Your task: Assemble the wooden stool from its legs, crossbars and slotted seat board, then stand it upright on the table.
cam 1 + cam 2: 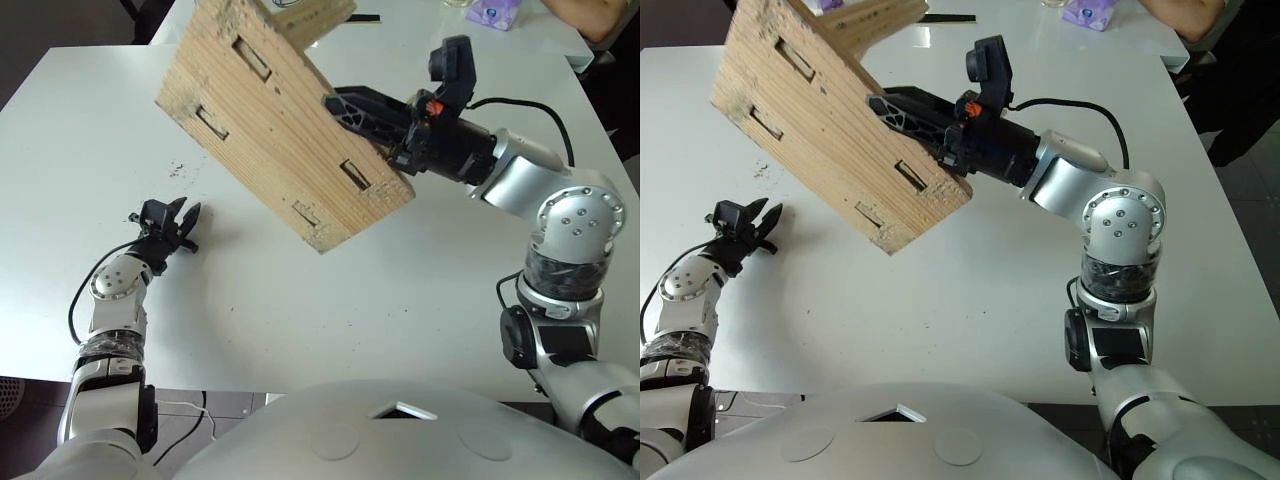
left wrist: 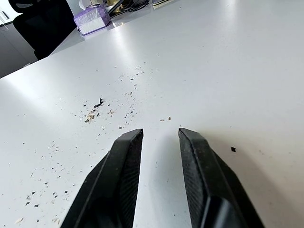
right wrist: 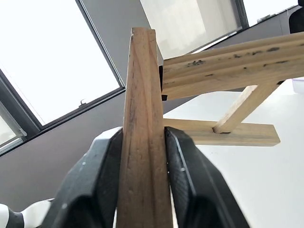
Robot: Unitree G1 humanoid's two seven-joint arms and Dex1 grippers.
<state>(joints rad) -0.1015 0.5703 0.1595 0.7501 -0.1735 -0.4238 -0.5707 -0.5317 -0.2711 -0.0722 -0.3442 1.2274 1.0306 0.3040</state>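
Observation:
The slotted seat board (image 1: 275,130) hangs tilted in the air above the white table (image 1: 400,290), several rectangular slots showing on its face. My right gripper (image 1: 372,125) is shut on the board's right edge, and the fingers (image 3: 183,175) clamp the board's edge (image 3: 142,142) from both sides. Legs and a crossbar (image 3: 228,128) are fixed to the board's far side, with one leg end (image 1: 310,15) poking out at its top. Low over the table at the left, my left gripper (image 1: 180,222) stands open with nothing between its fingers (image 2: 126,171).
Dark crumbs and wood chips (image 2: 95,111) lie scattered on the table ahead of the left gripper. A purple box (image 1: 495,12) sits at the far edge. A black cable (image 1: 530,105) runs along the right arm.

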